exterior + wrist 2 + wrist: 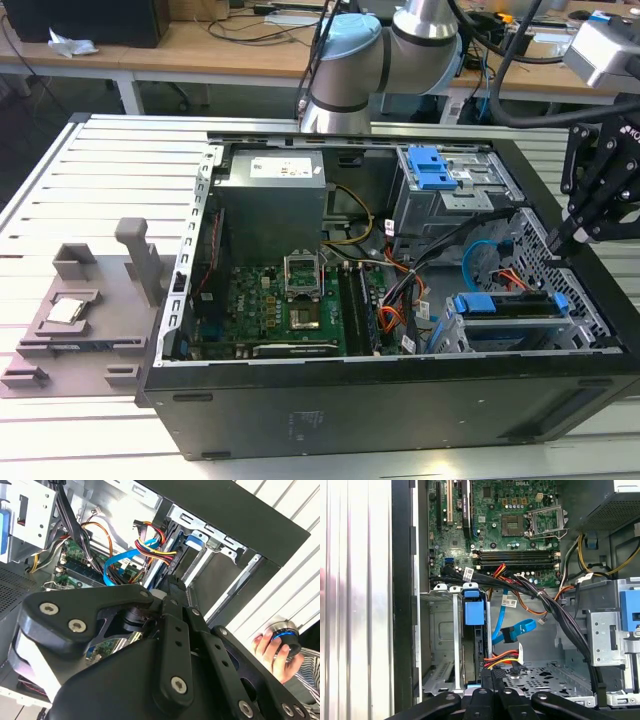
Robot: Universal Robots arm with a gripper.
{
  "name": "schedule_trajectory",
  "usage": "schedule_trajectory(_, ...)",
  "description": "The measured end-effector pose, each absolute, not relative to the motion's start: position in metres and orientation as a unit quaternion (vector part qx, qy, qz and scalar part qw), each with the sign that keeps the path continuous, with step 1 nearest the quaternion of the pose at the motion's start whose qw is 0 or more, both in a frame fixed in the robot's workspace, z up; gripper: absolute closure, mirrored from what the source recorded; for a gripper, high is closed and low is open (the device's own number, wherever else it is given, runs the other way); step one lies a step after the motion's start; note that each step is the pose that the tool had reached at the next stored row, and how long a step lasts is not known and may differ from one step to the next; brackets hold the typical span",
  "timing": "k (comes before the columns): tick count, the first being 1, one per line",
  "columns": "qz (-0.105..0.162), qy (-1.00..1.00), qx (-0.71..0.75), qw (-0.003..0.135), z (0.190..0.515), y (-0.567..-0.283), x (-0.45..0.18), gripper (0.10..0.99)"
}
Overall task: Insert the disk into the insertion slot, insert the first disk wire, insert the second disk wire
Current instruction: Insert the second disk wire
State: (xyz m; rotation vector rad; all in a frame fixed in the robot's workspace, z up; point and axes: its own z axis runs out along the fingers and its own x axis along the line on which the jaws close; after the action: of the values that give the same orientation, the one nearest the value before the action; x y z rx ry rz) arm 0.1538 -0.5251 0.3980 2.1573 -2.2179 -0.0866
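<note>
Disk (505, 306): seated in the low grey slot (452, 335), inside the open computer case (400, 410), toward the exterior view's right; its blue carrier shows.
Gripper (553, 245): hangs just above that slot, closed together; whether it pinches anything cannot be told.
Wires: the red-yellow bundle (502, 656) ends just beside the gripper; the blue cable (517, 629) loops near it.
Surface (100, 180): slatted, carrying the case.

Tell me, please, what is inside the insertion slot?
The blue-framed disk sits inside the insertion slot. The slot's metal walls cover most of the disk's body, so its label cannot be seen.
</note>
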Motion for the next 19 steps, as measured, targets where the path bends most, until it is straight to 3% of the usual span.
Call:
schedule_trajectory(5,-0.028,-0.716,0.697,0.023,0.3982,-0.5251,0.1538,0.973)
schedule_trajectory(9,-0.028,-0.716,0.697,0.023,0.3983,-0.5251,0.1538,0.725)
schedule_trajectory(19,-0.024,-0.594,0.804,0.027,0.3984,-0.5251,0.1538,0.725)
